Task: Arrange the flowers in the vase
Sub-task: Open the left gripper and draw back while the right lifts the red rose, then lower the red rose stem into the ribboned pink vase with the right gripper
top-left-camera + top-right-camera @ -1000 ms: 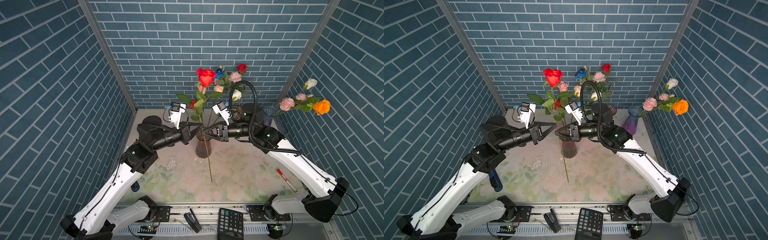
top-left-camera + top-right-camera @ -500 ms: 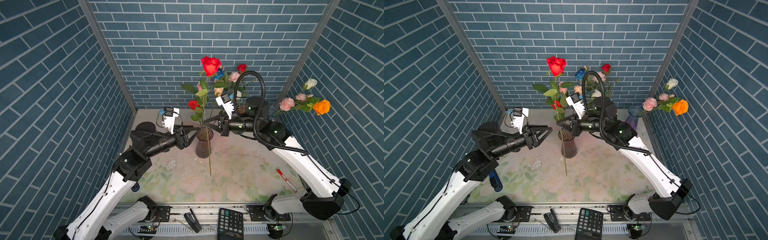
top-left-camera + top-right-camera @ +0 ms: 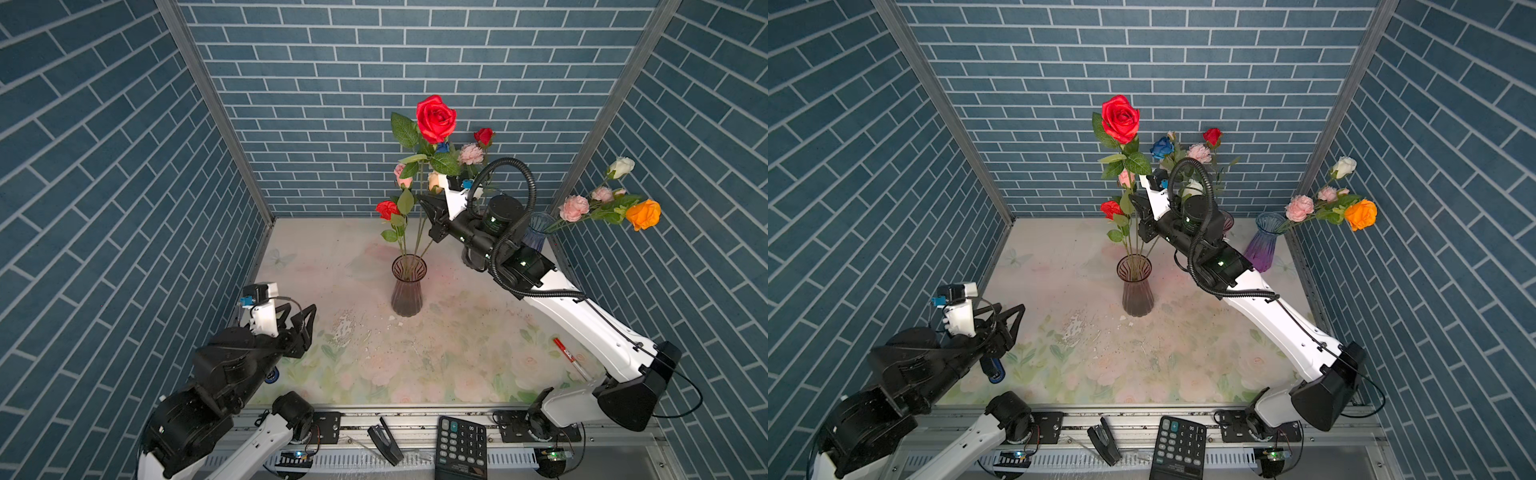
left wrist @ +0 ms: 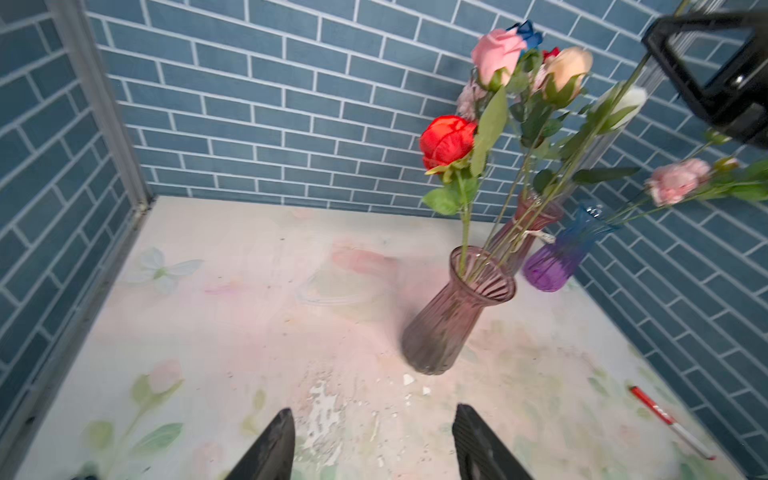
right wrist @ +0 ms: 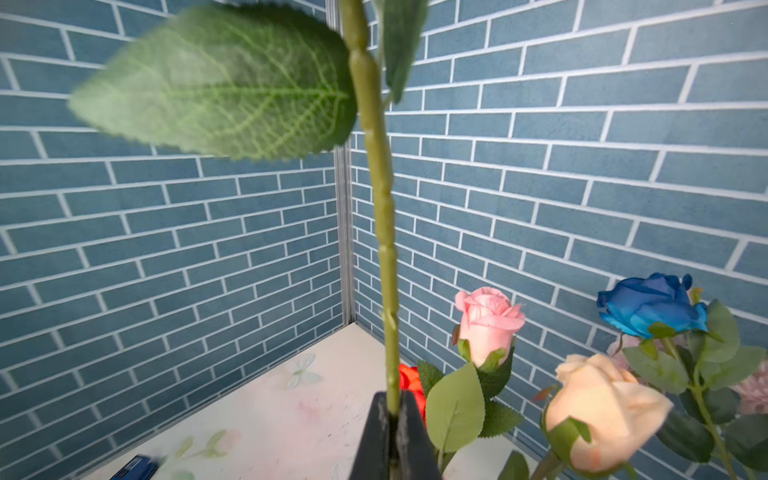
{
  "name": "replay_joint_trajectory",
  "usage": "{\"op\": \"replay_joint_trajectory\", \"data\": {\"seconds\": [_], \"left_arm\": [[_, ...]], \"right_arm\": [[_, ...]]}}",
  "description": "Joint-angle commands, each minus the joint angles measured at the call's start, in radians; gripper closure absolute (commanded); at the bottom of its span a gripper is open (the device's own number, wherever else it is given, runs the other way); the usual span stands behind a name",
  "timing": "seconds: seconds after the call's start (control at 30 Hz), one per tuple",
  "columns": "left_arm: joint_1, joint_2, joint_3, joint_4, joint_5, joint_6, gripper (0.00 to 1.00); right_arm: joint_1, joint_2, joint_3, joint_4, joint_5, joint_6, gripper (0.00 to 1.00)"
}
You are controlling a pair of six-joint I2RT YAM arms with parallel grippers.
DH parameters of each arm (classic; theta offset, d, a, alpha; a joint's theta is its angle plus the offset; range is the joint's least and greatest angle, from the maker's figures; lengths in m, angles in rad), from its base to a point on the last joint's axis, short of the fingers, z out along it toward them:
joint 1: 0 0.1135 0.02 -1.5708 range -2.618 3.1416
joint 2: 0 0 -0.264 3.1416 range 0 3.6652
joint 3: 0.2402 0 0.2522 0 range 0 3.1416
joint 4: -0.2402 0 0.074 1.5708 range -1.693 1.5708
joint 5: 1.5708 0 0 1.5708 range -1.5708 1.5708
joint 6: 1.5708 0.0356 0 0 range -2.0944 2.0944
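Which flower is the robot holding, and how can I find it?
Find the brownish vase in the middle of the table. Look up to the right gripper, shut on a green stem. At that stem's top is the big red rose: the highest and largest bloom, well above the smaller red rose.

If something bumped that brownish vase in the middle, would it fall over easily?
Probably fairly easily: the vase is tall and narrow, and its flowers lean out high above the rim. It looks like ribbed glass, so likely slippery and breakable.
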Motion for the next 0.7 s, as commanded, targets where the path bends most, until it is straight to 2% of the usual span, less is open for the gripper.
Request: {"op": "replay_joint_trajectory", "data": {"seconds": [0.0,0.27,0.67], "left_arm": [[0.004,-0.064,-0.051,-0.078,-0.071,0.059,0.36],[0.002,-0.118,-0.139,-0.041,-0.07,0.054,0.35],[0.004,-0.101,-0.145,-0.044,-0.092,0.049,0.34]], "right_arm": [[-0.002,0.022,-0.009,0.174,0.059,-0.009,1.0],[-0.002,0.011,-0.083,0.207,0.081,0.046,1.0],[0.0,-0.04,-0.285,0.386,0.059,0.147,1.0]]}}
